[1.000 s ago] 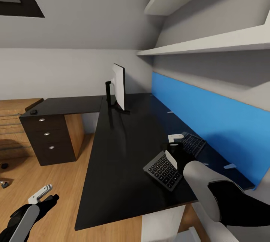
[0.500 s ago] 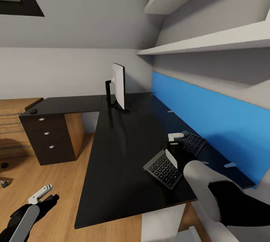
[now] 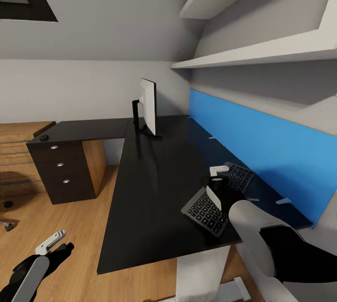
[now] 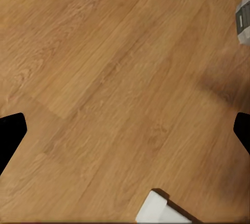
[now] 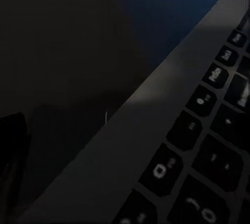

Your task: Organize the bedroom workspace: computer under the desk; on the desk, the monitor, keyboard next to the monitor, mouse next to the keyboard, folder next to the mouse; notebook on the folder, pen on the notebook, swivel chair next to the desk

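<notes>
The desk (image 3: 150, 189) has a glossy black top and a blue back panel (image 3: 262, 152). The monitor (image 3: 149, 107) stands edge-on at its inner corner. The keyboard (image 3: 204, 209) lies askew over the desk's near right part, and my right gripper (image 3: 216, 184) is spread wide across its middle, one white pad (image 3: 219, 169) on the far side. In the right wrist view the keyboard's silver frame (image 5: 156, 109) and black keys sit very close. A small dark mouse (image 3: 43, 137) rests on the desk's far left end. My left gripper (image 3: 54, 245) hangs open over the floor, fingertips wide apart (image 4: 125, 130).
A black three-drawer unit (image 3: 63, 168) stands under the desk's left end, with a light wooden dresser (image 3: 18, 152) beyond it. White shelves (image 3: 262, 49) overhang the blue panel. A castor and chrome leg (image 3: 6, 225) show at the left edge. A white desk leg (image 3: 201, 274) is near me.
The whole view has shifted slightly, so the camera moved. The keyboard keeps its place in my right gripper while the desk slides a little beneath it. The left arm holds its pose.
</notes>
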{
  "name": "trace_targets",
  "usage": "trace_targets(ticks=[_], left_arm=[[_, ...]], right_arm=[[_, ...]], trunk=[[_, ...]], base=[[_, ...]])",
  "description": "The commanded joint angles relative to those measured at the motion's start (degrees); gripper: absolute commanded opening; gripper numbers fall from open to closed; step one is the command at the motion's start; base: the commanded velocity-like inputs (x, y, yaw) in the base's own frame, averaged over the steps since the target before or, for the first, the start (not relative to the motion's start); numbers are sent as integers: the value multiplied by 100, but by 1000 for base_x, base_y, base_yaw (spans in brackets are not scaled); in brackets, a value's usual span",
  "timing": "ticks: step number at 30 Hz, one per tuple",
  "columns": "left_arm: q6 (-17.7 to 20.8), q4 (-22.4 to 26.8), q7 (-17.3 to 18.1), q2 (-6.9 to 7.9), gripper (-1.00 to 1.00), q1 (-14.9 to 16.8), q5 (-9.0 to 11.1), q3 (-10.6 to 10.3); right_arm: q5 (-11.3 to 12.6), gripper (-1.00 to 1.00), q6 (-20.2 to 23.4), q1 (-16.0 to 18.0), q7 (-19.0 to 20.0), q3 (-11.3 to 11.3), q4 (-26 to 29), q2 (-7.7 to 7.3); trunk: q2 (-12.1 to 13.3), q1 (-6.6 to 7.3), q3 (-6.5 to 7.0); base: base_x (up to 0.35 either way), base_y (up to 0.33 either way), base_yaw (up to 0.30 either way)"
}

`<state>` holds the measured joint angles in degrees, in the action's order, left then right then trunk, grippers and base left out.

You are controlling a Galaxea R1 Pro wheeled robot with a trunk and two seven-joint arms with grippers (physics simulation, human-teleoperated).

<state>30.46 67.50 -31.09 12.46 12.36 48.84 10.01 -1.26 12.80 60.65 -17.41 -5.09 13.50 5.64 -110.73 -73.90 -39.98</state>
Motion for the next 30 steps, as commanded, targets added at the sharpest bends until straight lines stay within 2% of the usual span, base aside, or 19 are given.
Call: trace_targets(ticks=[1,7,30], left_arm=[[10,9,-46,2,100,3,61,1],[4,9,-46,2,100,3,64,-4],[3,9,-46,2,100,3,64,1]], right_arm=[[29,100,56,-1,-25,8,-144,-2],[29,100,56,-1,-25,8,-145,-1],[29,100,56,-1,-25,8,-138,-2]], trunk=[[-3,1,-7],[-3,1,-7],[-3,1,-7]], base=[[-75,0,0],[-26,0,0],[-164,0,0]])
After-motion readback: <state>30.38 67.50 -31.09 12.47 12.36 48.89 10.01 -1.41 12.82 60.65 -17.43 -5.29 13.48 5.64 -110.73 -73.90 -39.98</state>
